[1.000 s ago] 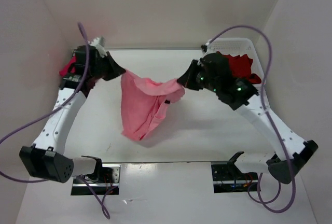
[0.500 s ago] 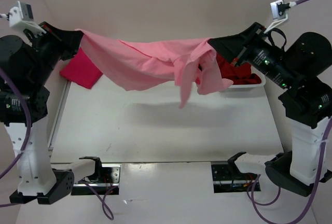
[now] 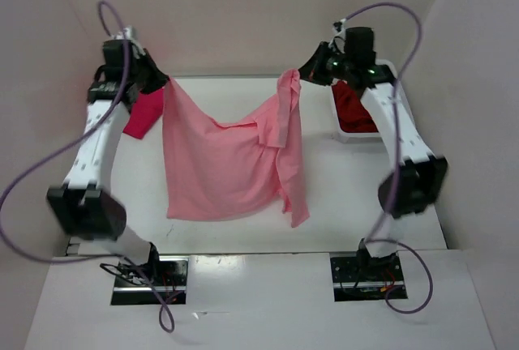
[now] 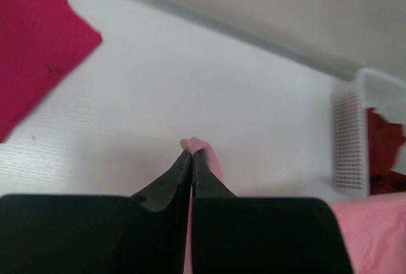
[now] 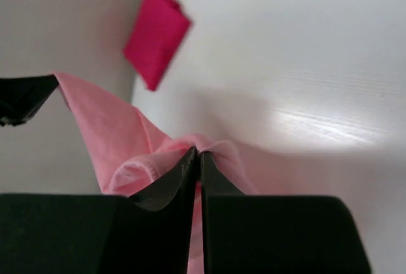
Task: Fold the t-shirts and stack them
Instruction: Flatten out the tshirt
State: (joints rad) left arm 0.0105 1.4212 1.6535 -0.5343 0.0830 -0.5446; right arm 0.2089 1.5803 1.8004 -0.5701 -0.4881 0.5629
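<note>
The pale pink t-shirt (image 3: 223,164) hangs spread between both grippers above the table, its lower edge near the front. My left gripper (image 3: 166,87) is shut on its upper left corner, seen pinched in the left wrist view (image 4: 192,150). My right gripper (image 3: 298,77) is shut on its upper right corner, seen in the right wrist view (image 5: 198,155). The crimson-pink t-shirt (image 3: 144,113) lies folded at the back left; it also shows in the right wrist view (image 5: 155,36) and the left wrist view (image 4: 32,39). The dark red t-shirt (image 3: 353,107) lies in the white basket (image 3: 389,66).
The white lattice basket stands at the back right by the wall; it also shows in the left wrist view (image 4: 350,137). Enclosure walls close in the back and both sides. Cables loop above both arms.
Both arms have swung from a high, wide stretch down and toward the back. The pale pink shirt now hangs flat and long instead of stretched sideways.
</note>
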